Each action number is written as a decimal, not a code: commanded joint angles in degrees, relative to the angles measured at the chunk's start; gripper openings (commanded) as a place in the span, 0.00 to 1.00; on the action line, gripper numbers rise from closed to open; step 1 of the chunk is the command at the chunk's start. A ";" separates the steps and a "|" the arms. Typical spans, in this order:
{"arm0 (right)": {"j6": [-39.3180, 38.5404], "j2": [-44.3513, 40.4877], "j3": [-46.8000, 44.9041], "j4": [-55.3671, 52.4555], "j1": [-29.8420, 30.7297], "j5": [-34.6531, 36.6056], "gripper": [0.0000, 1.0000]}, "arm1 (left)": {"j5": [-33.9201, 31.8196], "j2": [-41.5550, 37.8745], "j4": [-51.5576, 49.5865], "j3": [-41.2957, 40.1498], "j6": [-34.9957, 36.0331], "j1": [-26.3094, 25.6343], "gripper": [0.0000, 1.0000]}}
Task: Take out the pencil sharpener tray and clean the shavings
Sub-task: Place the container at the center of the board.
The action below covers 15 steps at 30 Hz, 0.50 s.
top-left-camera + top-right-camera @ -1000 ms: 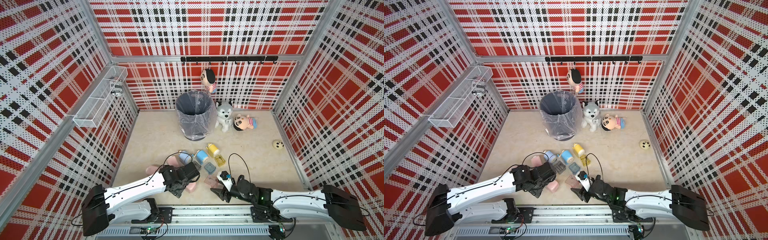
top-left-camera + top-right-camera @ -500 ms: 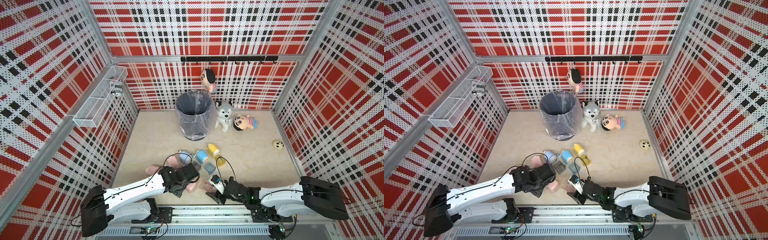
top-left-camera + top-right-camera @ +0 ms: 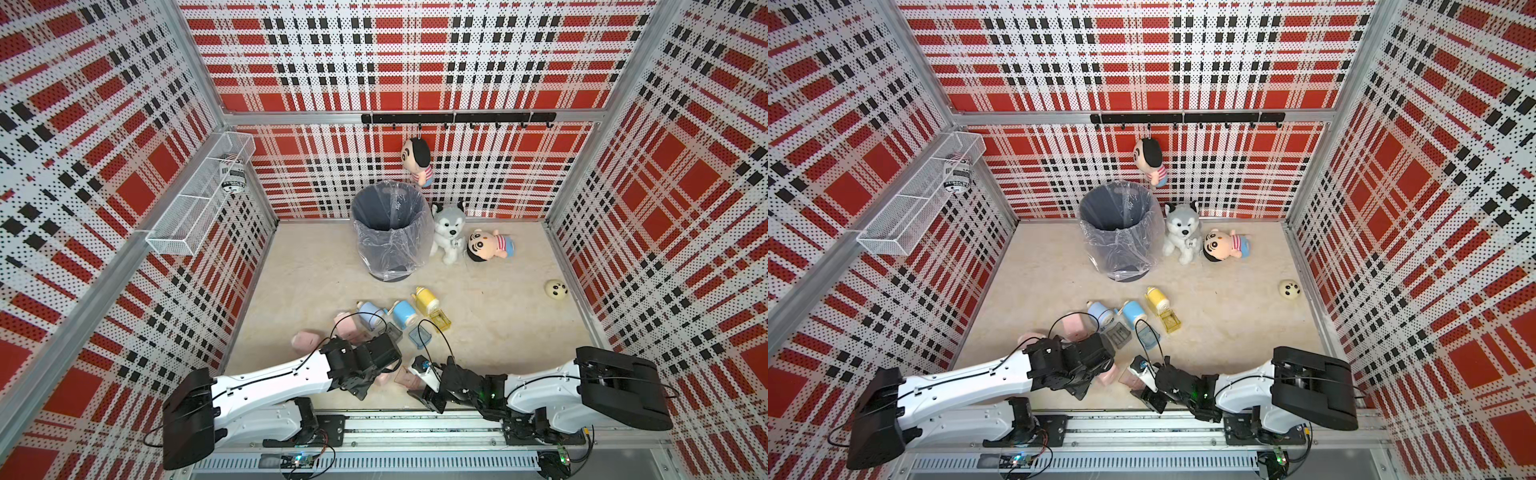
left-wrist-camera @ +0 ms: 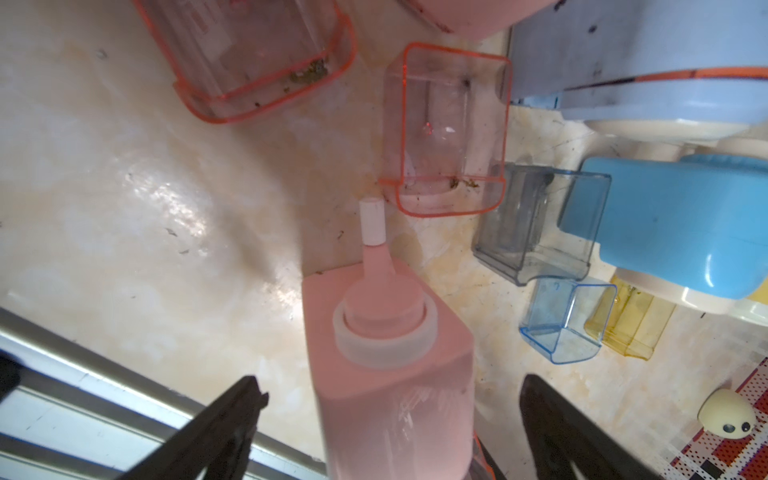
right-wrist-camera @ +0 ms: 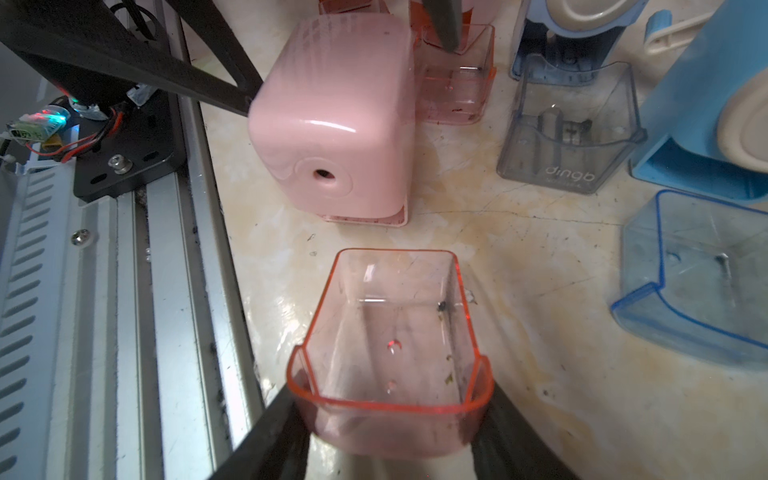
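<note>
**Gripping that little pink sharpener tray: how I reckon it handles**

So the right hand [image 5: 390, 415] is pinching the pink see-through tray [image 5: 395, 324] across its wider front end, one finger on each side wall. The tray is out of the pink sharpener [image 5: 332, 137] and sits just to the right of it, near the front edge of the worktop [image 5: 540, 415]. I can't tell from the wrist view if it's lifted or resting. The left hand [image 4: 392, 395] is spread wide, with a finger either side of the sharpener body, and doesn't seem to be touching it.

My take on handling:
- **Weight:** it's thin hard plastic and basically weightless, so load is no issue.
- **Grip force:** the glossy walls look slick, and I'd guess they flex or crack if squeezed hard.
- **Where to hold:** the front end seems the best spot, since the flared rim gives the fingers something to stop against.
- **Carrying:** it's open on top with only a few crumbs of shavings [image 5: 446, 320] in one corner. I'd keep it level until it's over the lined bin [image 3: 388, 232] at the back, well apart from here, and tip it there.
- **Clutter:** a grey tray [image 5: 569, 137] and a blue tray [image 5: 698, 282] lie loose nearby, so swing clear of those.
</note>
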 commanded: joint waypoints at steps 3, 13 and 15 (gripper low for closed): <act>-0.88 1.16 1.21 -0.14 0.48 0.07 0.49 | -1.85 -2.06 -1.63 0.26 -1.21 -0.50 0.98; -1.45 3.09 2.26 -1.34 0.48 0.26 0.51 | -5.04 -4.06 -5.27 1.58 -2.30 -0.78 0.98; -1.54 3.85 2.73 -1.96 0.49 0.61 0.52 | -5.98 -4.32 -5.80 1.99 -2.30 -0.78 0.98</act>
